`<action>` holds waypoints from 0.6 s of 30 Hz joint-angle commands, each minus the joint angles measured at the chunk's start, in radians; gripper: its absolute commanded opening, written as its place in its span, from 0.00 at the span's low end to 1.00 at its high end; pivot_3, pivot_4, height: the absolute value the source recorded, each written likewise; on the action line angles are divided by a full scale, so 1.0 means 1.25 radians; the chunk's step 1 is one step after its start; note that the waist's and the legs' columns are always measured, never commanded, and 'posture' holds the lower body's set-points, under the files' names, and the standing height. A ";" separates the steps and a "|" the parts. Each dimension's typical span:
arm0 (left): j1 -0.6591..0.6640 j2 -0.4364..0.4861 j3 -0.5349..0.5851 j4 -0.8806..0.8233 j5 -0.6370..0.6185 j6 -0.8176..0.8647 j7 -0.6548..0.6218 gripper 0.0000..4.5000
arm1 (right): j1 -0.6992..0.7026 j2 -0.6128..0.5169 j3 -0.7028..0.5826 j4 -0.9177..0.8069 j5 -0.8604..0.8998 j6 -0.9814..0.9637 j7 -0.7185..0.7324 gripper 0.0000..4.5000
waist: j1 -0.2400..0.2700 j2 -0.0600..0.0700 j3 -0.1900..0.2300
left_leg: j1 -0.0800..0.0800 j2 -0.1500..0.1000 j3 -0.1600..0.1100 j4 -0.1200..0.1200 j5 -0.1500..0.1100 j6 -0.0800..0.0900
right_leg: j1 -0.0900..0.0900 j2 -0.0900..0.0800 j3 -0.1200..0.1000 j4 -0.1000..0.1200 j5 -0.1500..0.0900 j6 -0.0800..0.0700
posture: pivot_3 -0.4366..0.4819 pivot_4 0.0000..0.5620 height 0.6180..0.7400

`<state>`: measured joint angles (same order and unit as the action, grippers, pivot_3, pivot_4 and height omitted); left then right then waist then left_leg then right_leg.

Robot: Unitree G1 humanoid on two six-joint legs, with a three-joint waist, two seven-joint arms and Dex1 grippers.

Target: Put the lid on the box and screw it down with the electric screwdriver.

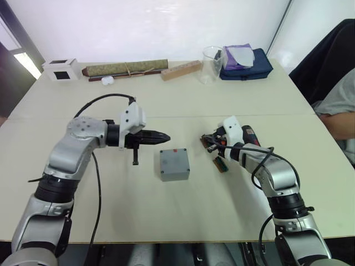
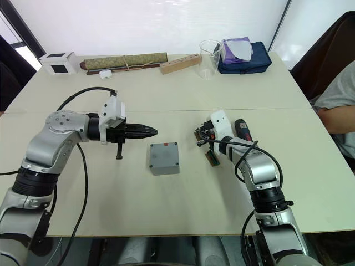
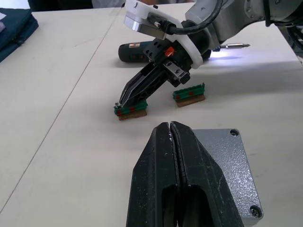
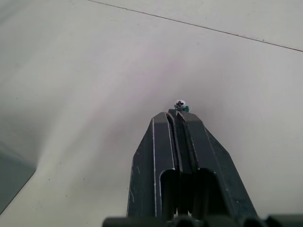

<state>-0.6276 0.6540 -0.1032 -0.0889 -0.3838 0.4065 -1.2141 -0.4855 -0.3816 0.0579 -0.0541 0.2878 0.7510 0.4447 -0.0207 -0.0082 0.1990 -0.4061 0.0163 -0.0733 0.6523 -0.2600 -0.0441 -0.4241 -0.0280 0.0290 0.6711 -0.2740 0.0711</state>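
The box (image 1: 175, 164) sits near the middle of the table (image 1: 166, 216), lid (image 3: 227, 156) already seated flush on top, with screw holes showing at its corners. The electric screwdriver (image 3: 142, 51) lies on its side toward the table's right edge, just behind the right arm, bit tip lit.

The right gripper (image 3: 130, 97) has its fingers pressed together, tips down at a small green and brown screw holder (image 3: 131, 110); a screw (image 4: 180, 102) shows pinched at the tips in the right wrist view. A second holder (image 3: 189, 93) lies just beside it.

The left gripper (image 1: 161, 136) hangs just left of the box, fingers pressed together on nothing.

Judgement: the screw is tiny, smooth and easily dropped, so hold it by the head. The box is light, rigid plastic and will skate unless braced on opposite walls. The screwdriver is a stiff cylinder, likely to roll, so grasp it mid-barrel.
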 commanded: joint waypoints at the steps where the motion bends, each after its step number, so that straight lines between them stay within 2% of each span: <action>1: -0.019 -0.001 0.009 -0.020 -0.006 -0.010 0.007 0.00 | -0.012 0.005 -0.033 -0.042 0.013 0.010 -0.010 0.01 | 0.000 0.000 0.000 | 0.000 0.000 0.000 0.000 0.000 0.000 | 0.000 0.000 0.000 0.000 0.000 0.000 | 0.48 0.27 0.97; 10: 0.001 0.009 0.017 -0.013 -0.005 -0.010 0.015 0.00 | -0.027 -0.014 -0.073 -0.180 0.063 0.120 -0.018 0.01 | 0.000 0.000 0.000 | 0.000 0.000 0.000 0.000 0.000 0.000 | 0.000 0.000 0.000 0.000 0.000 0.000 | 0.48 0.27 0.97; 18: 0.011 0.022 0.024 -0.009 -0.005 -0.016 0.014 0.00 | -0.054 -0.005 -0.024 -0.353 0.142 0.279 -0.019 0.01 | 0.000 0.000 0.000 | 0.000 0.000 0.000 0.000 0.000 0.000 | 0.000 0.000 0.000 0.000 0.000 0.000 | 0.48 0.27 0.97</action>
<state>-0.6166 0.6686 -0.1015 -0.0834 -0.3829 0.4039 -1.1961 -0.5334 -0.3951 0.0129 -0.4335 0.4391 1.0741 0.4222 -0.0209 -0.0081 0.1990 -0.4060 0.0163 -0.0737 0.6522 -0.2600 -0.0441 -0.4242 -0.0279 0.0290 0.6713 -0.2741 0.0711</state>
